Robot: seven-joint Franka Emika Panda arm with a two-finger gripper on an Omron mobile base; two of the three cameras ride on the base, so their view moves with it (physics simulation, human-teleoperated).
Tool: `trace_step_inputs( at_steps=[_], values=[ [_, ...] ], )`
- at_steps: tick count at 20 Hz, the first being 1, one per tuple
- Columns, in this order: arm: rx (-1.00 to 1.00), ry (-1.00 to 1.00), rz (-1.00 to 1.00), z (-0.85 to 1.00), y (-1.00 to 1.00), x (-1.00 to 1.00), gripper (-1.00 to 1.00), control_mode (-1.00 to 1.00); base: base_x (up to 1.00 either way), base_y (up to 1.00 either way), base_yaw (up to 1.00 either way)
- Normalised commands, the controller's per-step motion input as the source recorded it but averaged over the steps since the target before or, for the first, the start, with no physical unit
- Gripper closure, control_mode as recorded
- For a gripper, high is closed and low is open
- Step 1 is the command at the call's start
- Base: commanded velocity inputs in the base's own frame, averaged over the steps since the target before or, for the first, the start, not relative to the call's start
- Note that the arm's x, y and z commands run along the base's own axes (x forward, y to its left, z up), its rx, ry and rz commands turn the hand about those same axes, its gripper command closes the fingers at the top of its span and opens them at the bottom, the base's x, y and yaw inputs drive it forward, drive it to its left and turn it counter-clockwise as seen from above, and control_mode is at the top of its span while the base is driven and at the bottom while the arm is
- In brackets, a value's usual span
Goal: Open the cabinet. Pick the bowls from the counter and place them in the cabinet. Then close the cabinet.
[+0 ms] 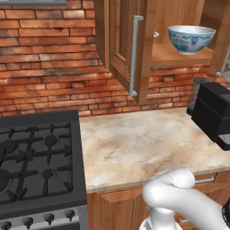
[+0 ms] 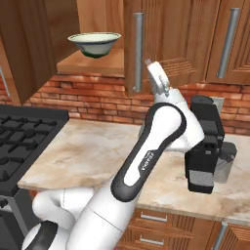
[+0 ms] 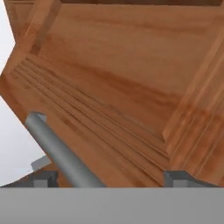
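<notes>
The cabinet [image 2: 97, 58] stands open above the counter [image 1: 139, 143], and both bowls sit on its shelf: the pale green-cream bowl [image 2: 94, 44] and the light blue bowl [image 1: 191, 38]. Closing therefore appears to be the remaining step. In the hand view the gripper [image 3: 105, 179] has its jaws wide apart and empty, facing the panelled door [image 3: 113, 100]; the grey bar handle [image 3: 61, 153] lies just beside one fingertip, its long axis slanting across the view, so the push or grasp turns on that offset. The brand name "FRANKA" is visible on the arm.
</notes>
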Motion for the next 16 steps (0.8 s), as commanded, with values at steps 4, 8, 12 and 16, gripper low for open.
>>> trace_step_inputs(
  at_steps=[4,8,12,16],
  values=[
    [-0.23,-0.08,-0.65,0.00,1.00,0.87,-1.00,-1.00,0.00,0.00,0.00],
    [-0.17,0.00,-0.63,0.00,0.98,0.97,-1.00,-1.00,0.00,0.00,0.00],
    [-0.03,0.06,-0.47,0.08,0.74,0.91,-1.00,-1.00,0.00,0.00,0.00],
    [0.12,0.20,-0.32,0.15,0.01,1.00,-1.00,-1.00,0.00,0.00,0.00]
  ],
)
